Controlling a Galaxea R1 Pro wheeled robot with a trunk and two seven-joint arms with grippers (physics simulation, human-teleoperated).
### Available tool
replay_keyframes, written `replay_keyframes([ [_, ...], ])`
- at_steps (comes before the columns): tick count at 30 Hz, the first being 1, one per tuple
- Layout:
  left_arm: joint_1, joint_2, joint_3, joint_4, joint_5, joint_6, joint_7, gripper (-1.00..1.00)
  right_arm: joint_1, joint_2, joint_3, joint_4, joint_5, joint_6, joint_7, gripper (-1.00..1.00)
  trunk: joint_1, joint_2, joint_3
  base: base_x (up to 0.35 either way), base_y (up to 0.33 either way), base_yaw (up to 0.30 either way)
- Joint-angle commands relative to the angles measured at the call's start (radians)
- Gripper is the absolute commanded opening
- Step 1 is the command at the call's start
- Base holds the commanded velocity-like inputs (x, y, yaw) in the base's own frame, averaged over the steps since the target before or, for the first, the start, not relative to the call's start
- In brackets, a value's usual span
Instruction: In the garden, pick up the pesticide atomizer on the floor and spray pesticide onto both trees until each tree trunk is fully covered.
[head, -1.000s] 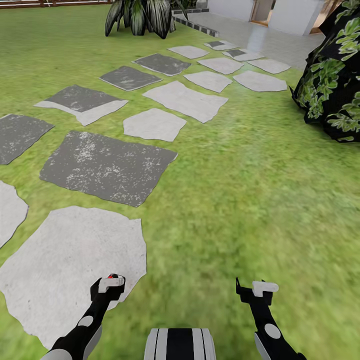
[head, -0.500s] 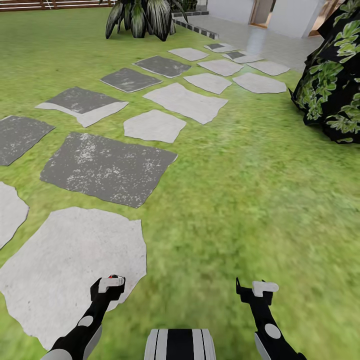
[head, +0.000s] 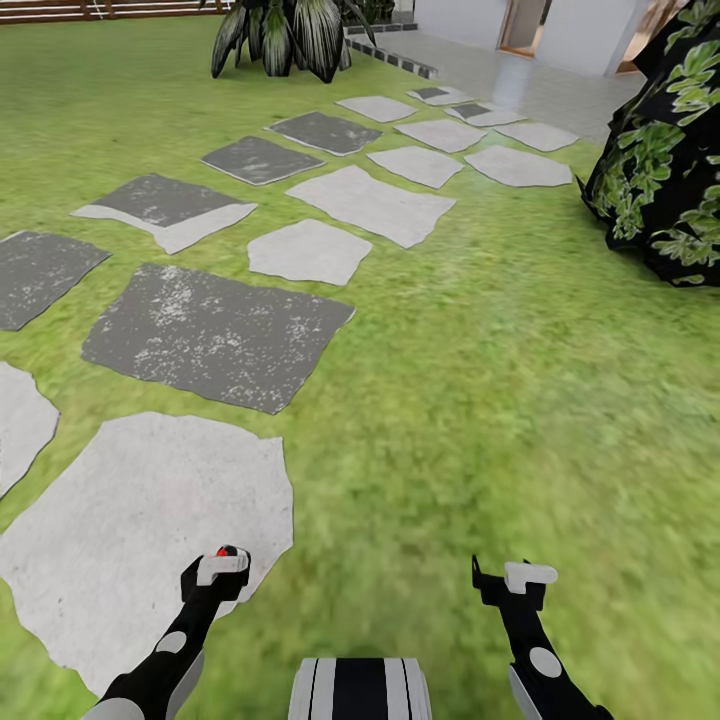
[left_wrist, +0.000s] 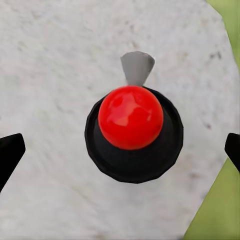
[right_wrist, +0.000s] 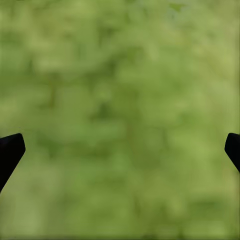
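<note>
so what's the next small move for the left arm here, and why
Probably lower the left gripper straight down. In the left wrist view the pesticide atomizer, red cap over a black body, sits centred between the two spread fingertips on a pale paving stone, so it looks lined up but not yet grasped. How far above it the gripper stands is hard to tell.

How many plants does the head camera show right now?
2: a striped-leaf plant far ahead, a dark leafy bush at the right edge. More may be hidden behind them.
</note>
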Motion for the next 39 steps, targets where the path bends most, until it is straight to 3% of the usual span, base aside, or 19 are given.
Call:
replay_keyframes([
  [1,0.000,0.000,0.000,0.000,0.000,0.000,0.000,1.00,0.000,0.000,0.000,0.000,0.000,0.000,0.000,1.00,0.000,0.000,0.000,0.000,0.000,0.000],
  [31,0.000,0.000,0.000,0.000,0.000,0.000,0.000,1.00,0.000,0.000,0.000,0.000,0.000,0.000,0.001,1.00,0.000,0.000,0.013,0.000,0.000,0.000],
  [32,0.000,0.000,0.000,0.000,0.000,0.000,0.000,-1.00,0.000,0.000,0.000,0.000,0.000,0.000,0.000,1.00,0.000,0.000,0.013,0.000,0.000,0.000],
  [39,0.000,0.000,0.001,0.000,0.000,0.000,0.000,-1.00,0.000,0.000,0.000,0.000,0.000,0.000,0.000,1.00,0.000,0.000,0.013,0.000,0.000,0.000],
])
